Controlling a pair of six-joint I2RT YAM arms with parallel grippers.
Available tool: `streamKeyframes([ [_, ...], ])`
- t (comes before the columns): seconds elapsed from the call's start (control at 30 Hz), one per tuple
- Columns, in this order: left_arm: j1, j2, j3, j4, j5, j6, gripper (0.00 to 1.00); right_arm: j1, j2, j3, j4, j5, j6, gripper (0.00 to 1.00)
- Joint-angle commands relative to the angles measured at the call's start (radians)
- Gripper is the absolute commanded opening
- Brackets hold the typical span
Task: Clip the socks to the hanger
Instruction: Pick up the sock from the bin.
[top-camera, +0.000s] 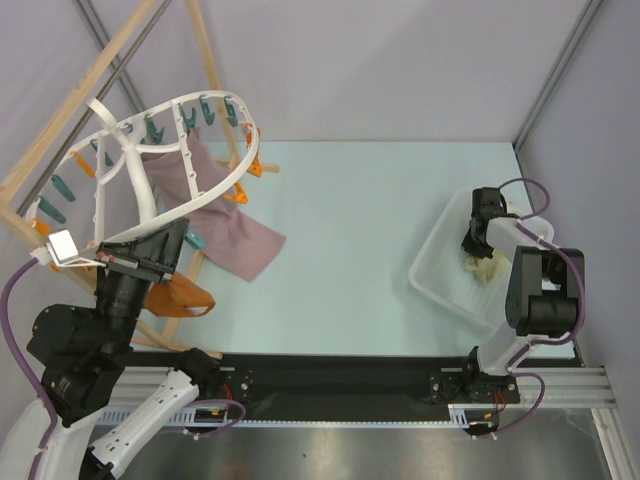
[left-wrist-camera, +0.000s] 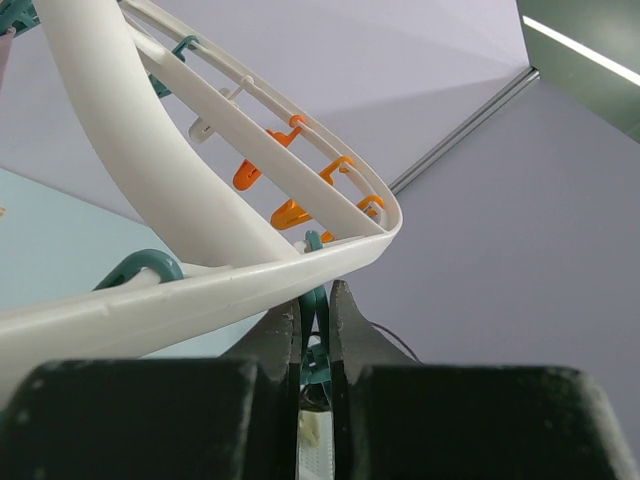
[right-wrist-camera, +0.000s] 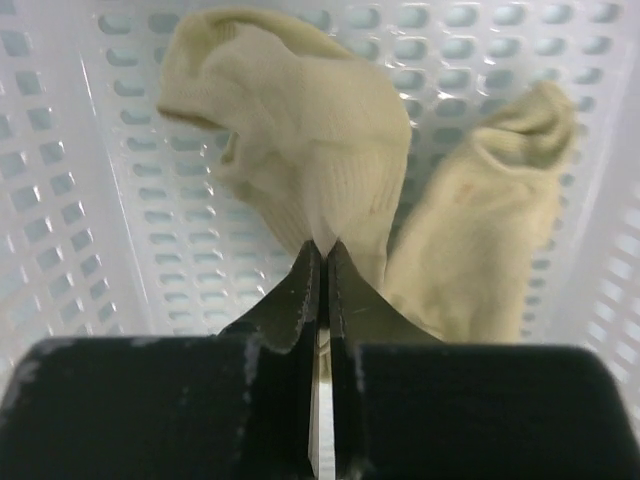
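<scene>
The white oval hanger (top-camera: 150, 170) stands tilted at the left, rimmed with teal and orange pegs. My left gripper (top-camera: 150, 262) is at its near rim, shut on a teal peg (left-wrist-camera: 316, 310) just under the white rim (left-wrist-camera: 200, 290). My right gripper (top-camera: 478, 245) is down in the white perforated basket (top-camera: 435, 262), shut on the edge of one cream-yellow sock (right-wrist-camera: 300, 150). A second sock (right-wrist-camera: 490, 210) lies beside it to the right. The socks show as a pale lump (top-camera: 485, 266) in the top view.
A mauve-pink cloth (top-camera: 225, 215) hangs from the hanger onto the table. An orange-brown cloth (top-camera: 180, 297) lies under the left arm. A wooden rack frame (top-camera: 60, 130) stands behind the hanger. The pale blue table (top-camera: 360, 230) lies between the arms.
</scene>
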Motion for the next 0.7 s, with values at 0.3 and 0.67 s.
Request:
streamKeyframes([
  [0.3, 0.002, -0.003, 0.006, -0.019, 0.038, -0.005, 0.00, 0.113, -0.507, 0.062, -0.214, 0.036, -0.104, 0.00],
  [0.67, 0.004, -0.007, 0.010, -0.037, 0.041, -0.020, 0.00, 0.563, -0.763, 0.067, -0.108, -0.398, -0.069, 0.00],
])
